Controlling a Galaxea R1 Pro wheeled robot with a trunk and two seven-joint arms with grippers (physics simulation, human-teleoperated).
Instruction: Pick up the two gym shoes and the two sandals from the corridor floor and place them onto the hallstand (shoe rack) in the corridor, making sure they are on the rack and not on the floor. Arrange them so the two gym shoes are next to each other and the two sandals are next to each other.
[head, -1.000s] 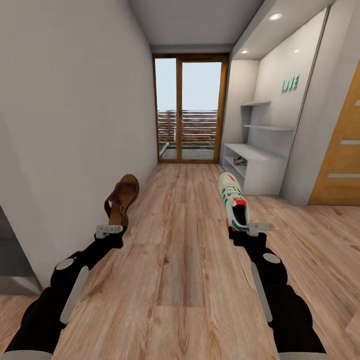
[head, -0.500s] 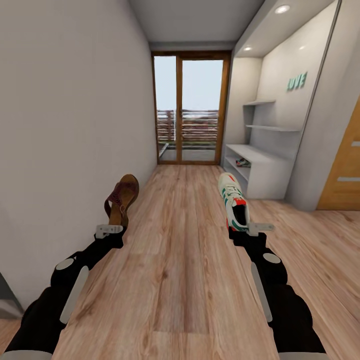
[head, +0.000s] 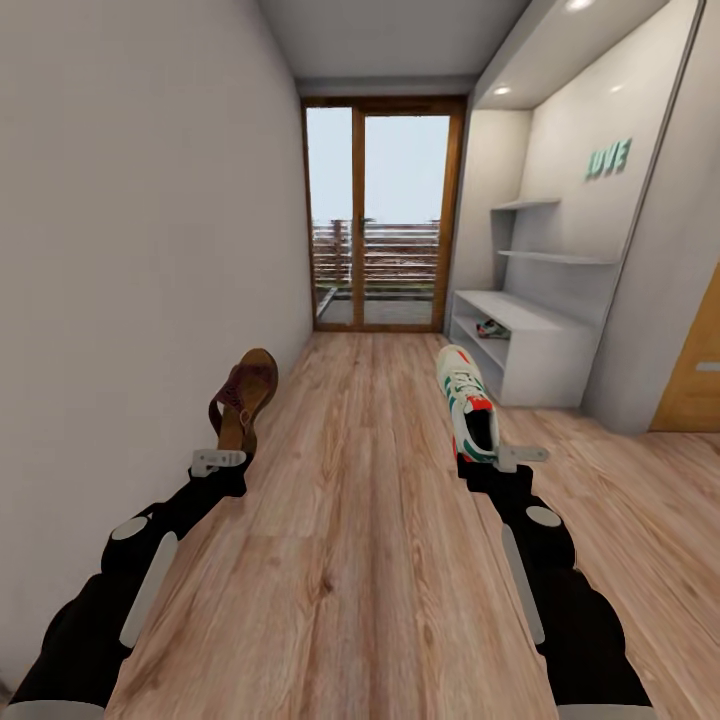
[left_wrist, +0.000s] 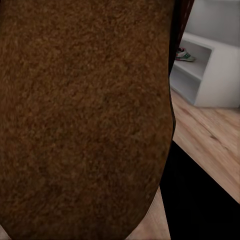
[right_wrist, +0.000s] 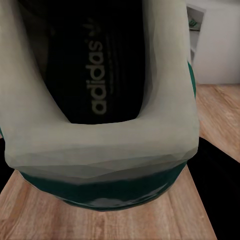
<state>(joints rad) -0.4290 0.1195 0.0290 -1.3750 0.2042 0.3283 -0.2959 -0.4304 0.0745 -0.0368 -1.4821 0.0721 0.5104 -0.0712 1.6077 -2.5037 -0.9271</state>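
Transit toward hallstand (head: 520, 345), far right. Left hand (head: 218, 461) clamped on sandal (head: 244, 397), right hand (head: 505, 457) clamped on gym shoe (head: 467, 403); both raised clear of corridor floor (head: 360, 520) for carrying. Another gym shoe (head: 490, 327) already on rack's lower shelf.

Two black arms, lower left and lower right of the head frame. Segmented, bulky rounded links narrowing toward the wrists. Each forearm has a long pale grey inset strip and a round grey disc cap above it. Light grey flat bracket at each wrist; left gripper (head: 219, 461), right gripper (head: 508, 457).
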